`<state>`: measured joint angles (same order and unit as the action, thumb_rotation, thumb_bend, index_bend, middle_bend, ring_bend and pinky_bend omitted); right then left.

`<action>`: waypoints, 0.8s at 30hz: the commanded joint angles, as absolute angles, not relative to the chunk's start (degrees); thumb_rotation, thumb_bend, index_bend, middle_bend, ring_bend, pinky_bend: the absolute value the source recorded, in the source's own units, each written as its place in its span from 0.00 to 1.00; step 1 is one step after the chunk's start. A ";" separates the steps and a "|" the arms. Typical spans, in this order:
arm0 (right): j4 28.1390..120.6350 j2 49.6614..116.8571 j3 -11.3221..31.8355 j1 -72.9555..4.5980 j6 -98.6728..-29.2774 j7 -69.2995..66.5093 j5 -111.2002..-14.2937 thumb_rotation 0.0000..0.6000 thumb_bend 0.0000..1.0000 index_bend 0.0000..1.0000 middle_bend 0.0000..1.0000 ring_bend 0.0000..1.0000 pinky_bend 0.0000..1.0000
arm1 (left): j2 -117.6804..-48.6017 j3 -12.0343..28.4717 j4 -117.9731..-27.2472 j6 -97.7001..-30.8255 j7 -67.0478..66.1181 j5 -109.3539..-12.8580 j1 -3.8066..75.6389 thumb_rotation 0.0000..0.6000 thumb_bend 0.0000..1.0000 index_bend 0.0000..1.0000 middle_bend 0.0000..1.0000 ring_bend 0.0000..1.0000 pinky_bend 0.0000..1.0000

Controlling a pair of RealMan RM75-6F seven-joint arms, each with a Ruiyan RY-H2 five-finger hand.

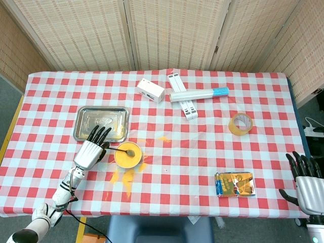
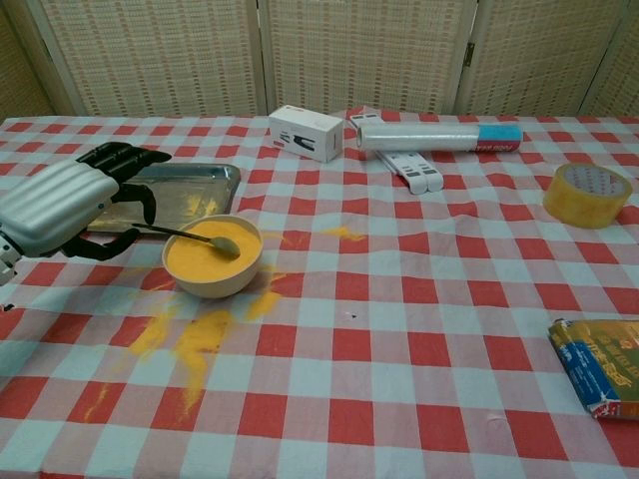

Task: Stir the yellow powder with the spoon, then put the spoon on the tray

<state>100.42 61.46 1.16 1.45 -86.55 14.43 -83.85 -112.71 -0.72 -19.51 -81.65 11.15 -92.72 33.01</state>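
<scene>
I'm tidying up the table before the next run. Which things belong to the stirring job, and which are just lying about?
Job: spoon, bowl of yellow powder, tray, left hand.

Lying about: white box, plastic roll, tape, packet.

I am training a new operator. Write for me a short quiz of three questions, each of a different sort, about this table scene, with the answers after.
1. True or false: the spoon already lies on the tray.
2. Multiple choice: where does spilled yellow powder lie on the cloth? A) beside the tape roll B) in front of the bowl, toward the robot C) on the white box
3. Fill in: the spoon's handle points toward the robot's ___ hand.

Key
1. False; its head rests in the bowl.
2. B
3. left; the left hand is at the handle's end, and the right hand is off the table's edge.
</scene>
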 commanded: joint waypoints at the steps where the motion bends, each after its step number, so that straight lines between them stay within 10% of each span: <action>1: 100.43 61.46 1.16 1.46 -86.55 14.45 -83.84 1.00 0.09 0.00 0.00 0.00 0.00 | -112.79 -0.76 -19.35 -81.61 11.19 -92.68 32.97 1.00 0.48 0.49 0.01 0.00 0.00; 24: 100.54 61.48 1.16 1.36 -86.13 14.33 -83.55 1.00 0.09 0.00 0.00 0.00 0.00 | -113.03 -1.10 -19.64 -82.79 11.47 -92.82 32.80 1.00 0.48 0.50 0.02 0.00 0.00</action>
<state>100.52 61.49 1.16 1.36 -86.14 14.35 -83.57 -113.04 -1.08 -19.62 -82.78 11.49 -92.81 32.81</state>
